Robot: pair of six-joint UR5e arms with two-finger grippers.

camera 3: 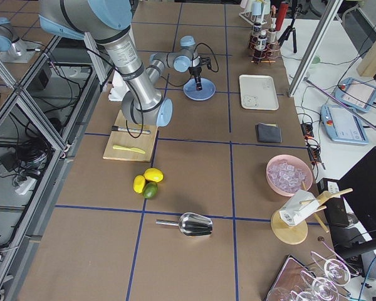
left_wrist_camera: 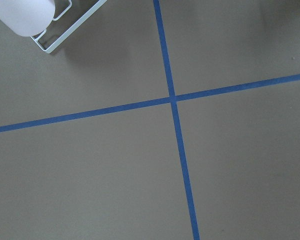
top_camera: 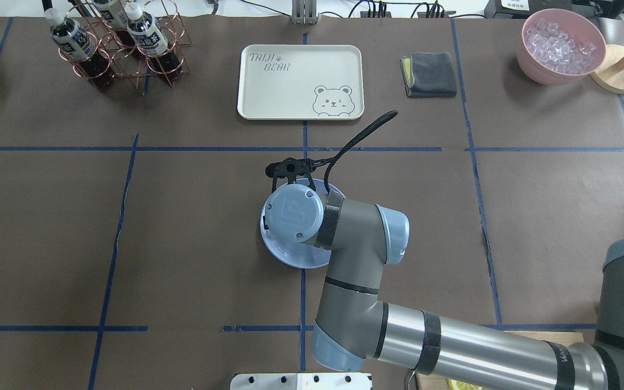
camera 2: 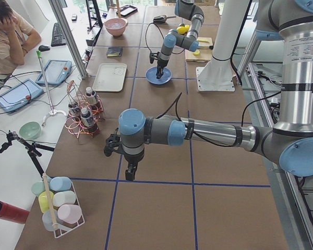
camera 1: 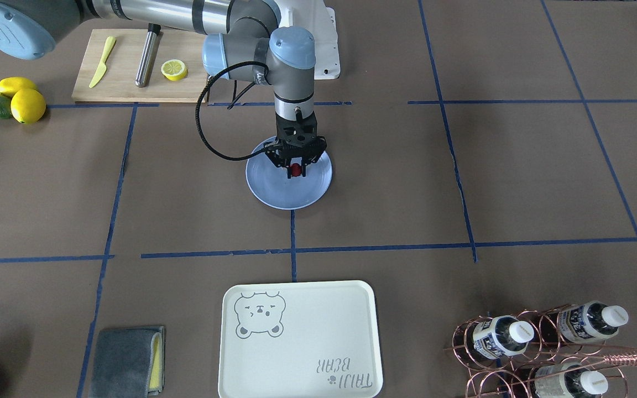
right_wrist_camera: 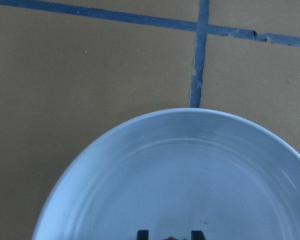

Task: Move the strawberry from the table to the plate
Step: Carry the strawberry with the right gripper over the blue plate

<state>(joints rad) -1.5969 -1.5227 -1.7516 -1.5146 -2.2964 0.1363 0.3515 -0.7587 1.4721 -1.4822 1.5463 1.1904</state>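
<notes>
Right gripper [camera 1: 295,168] clamped on the strawberry [camera 1: 294,171], fingers pointing down over the middle of the plate [camera 1: 274,194]. From the front view I can't say whether the berry touches the plate or hangs just above it. The plate sits on the table [camera 1: 462,182]. Risk: if I let go too high, the round berry may bounce or roll over the low rim, or cling to one finger. Left gripper [camera 2: 129,173] is well apart; it's empty, but I can't tell whether it's open or closed.

Overhead looks from 6 o'clock, front camera from 12; both, plus the close right wrist view, share the round pale-blue plastic plate [camera 1: 274,190].
</notes>
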